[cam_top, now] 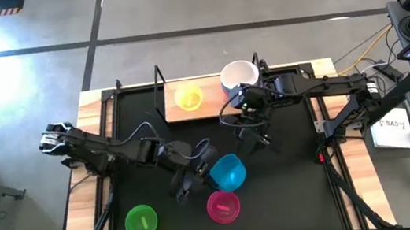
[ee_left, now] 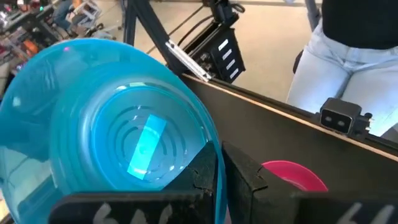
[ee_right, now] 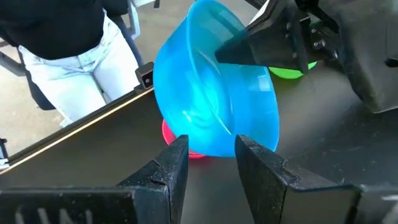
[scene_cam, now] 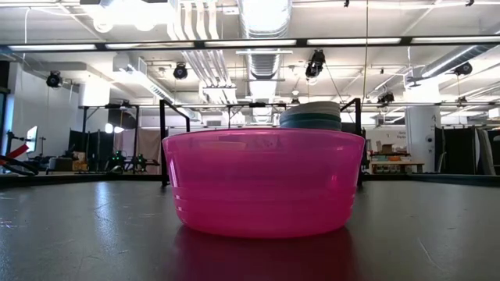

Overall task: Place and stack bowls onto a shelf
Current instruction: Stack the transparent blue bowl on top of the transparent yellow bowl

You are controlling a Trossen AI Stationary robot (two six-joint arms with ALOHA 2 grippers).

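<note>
Two places on the light wooden shelf [cam_top: 203,103] are filled — a yellow plastic bowl [cam_top: 188,97] and a white-topped stack of bowls [cam_top: 238,74]. The left gripper [cam_top: 202,166] pinches the rim of a translucent blue plastic bowl [cam_top: 228,172], held tilted above the black mat [cam_top: 294,190]. The right gripper [cam_top: 258,138] hovers nearby, fingers narrowly apart and empty. Green [cam_top: 141,222] and magenta [cam_top: 223,206] bowls wait — I judge the job roughly half done.

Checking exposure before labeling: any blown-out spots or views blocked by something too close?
High view: floor at the upper left is washed out by glare. Low view: the magenta bowl sits close and fills the centre, hiding most of the shelf. Left wrist view: the blue bowl, clamped by the left gripper, covers about half the frame.
</note>
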